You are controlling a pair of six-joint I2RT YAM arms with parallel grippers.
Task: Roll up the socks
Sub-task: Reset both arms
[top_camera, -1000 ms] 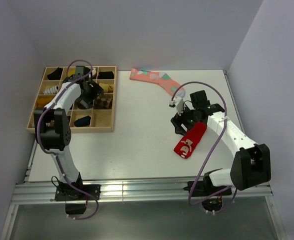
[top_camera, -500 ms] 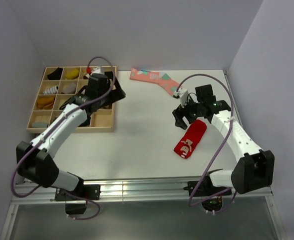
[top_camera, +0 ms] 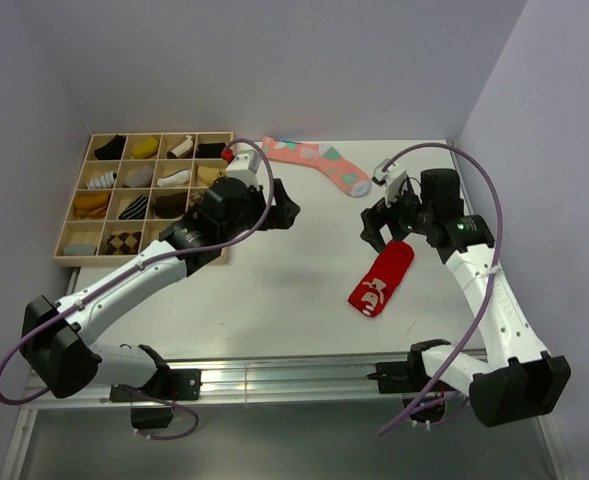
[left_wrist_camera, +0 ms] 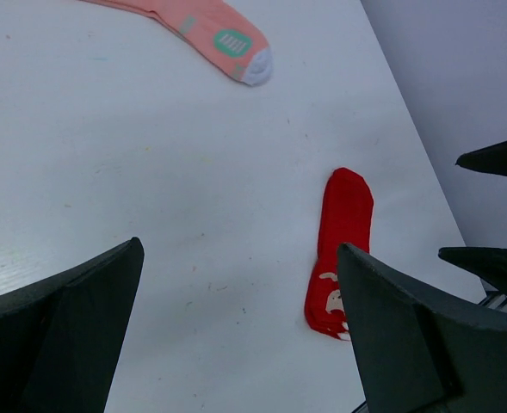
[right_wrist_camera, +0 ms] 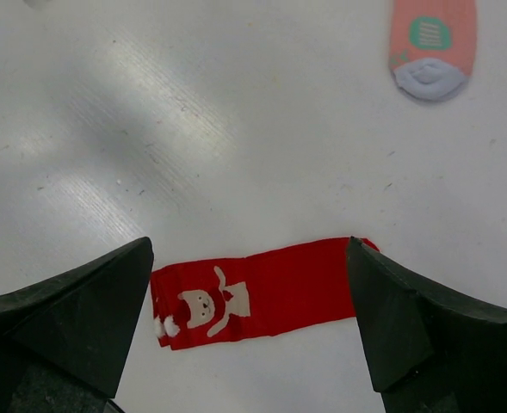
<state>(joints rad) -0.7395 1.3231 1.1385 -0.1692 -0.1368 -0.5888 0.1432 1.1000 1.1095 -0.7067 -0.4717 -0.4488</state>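
The brown-and-tan argyle sock (top_camera: 124, 241) lies rolled in a front-row compartment of the wooden tray (top_camera: 222, 240) at the left. It does not show in either wrist view. My left gripper (top_camera: 279, 208) is open and empty, just right of the tray over the table; in its wrist view (left_wrist_camera: 236, 344) bare table and part of the red sock lie between the jaws. My right gripper (top_camera: 386, 222) is open and empty, above the far end of the red sock (top_camera: 382, 280); its wrist view (right_wrist_camera: 249, 335) looks down on that sock (right_wrist_camera: 270, 288).
A pink sock with teal patches (top_camera: 314, 160) lies at the back of the table, also seen from the left wrist (left_wrist_camera: 210, 26) and the right wrist (right_wrist_camera: 431, 43). The red sock shows in the left wrist view (left_wrist_camera: 343, 249). The tray holds several other rolled socks.
My left arm has swung out of the tray and to the right over the table, empty. My right gripper has lifted away from the red sock.
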